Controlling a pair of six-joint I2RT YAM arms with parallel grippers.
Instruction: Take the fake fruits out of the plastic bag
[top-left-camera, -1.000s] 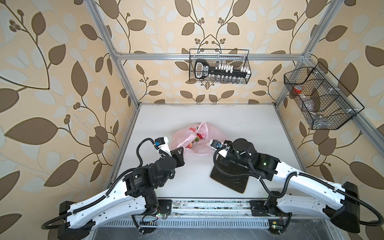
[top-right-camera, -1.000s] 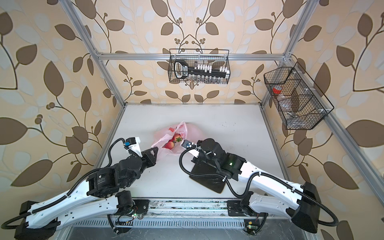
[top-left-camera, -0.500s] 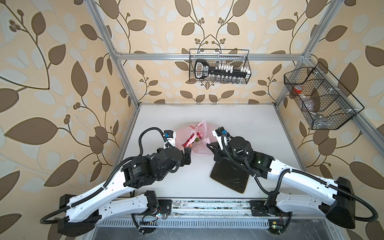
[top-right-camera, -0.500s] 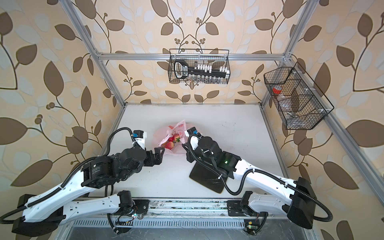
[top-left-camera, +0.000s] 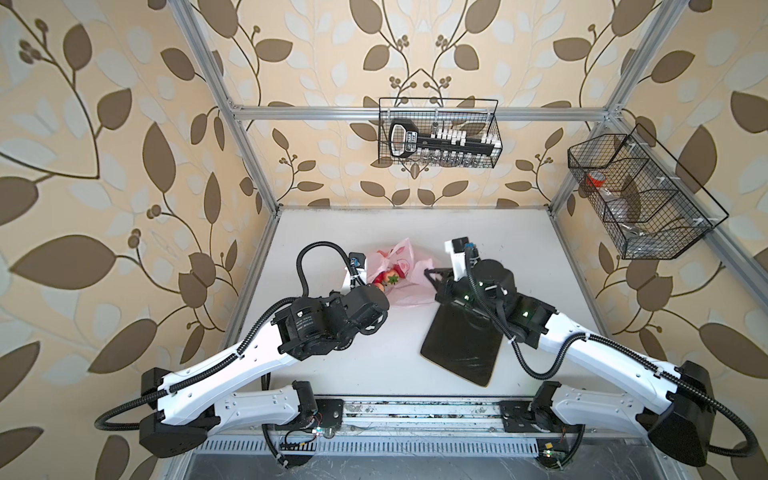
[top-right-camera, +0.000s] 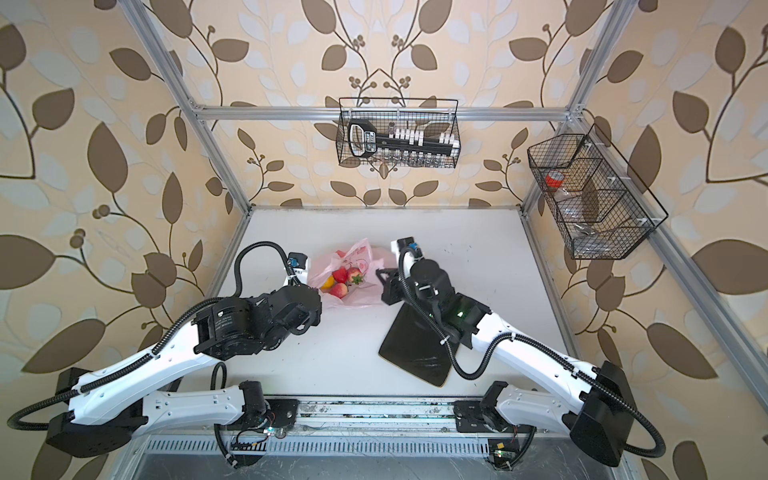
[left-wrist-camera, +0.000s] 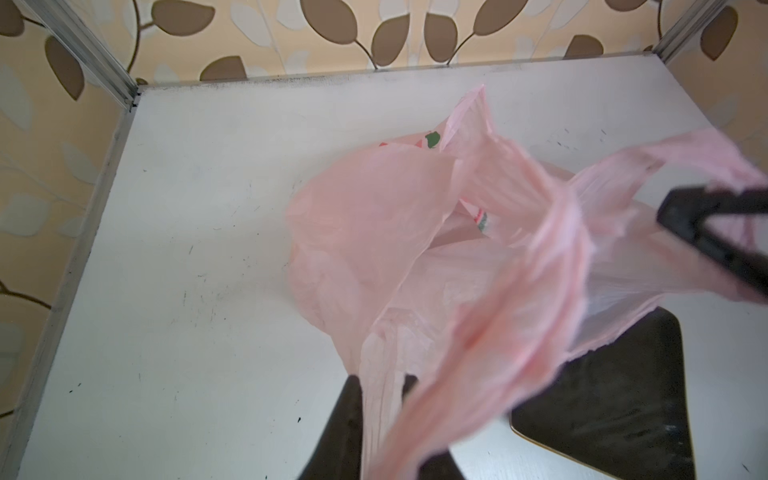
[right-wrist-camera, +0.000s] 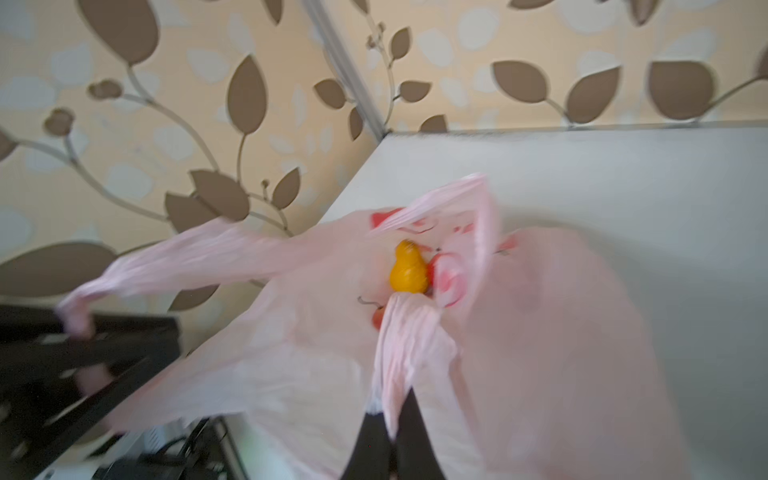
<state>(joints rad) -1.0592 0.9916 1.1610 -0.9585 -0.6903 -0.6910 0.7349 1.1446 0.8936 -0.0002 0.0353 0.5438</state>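
Evidently the plastic bag (top-right-camera: 362, 297), thin crinkled pink film resting on the tabletop (top-right-camera: 461, 239), is pinched by one loop handle in the left hand (left-wrist-camera: 380, 388) and by the other in the right hand (right-wrist-camera: 392, 415). The fake fruits (top-right-camera: 344, 280), glossy, rounded, judged light and rollable, are exposed inside its mouth.

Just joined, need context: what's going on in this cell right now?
Both arms are working on the plastic bag. The left hand and the right hand each pinch a strip of its pink film on opposite sides, pulling the mouth open. The fake fruits lie inside the bag, none taken out yet. The black plate next to it has nothing visible on it.
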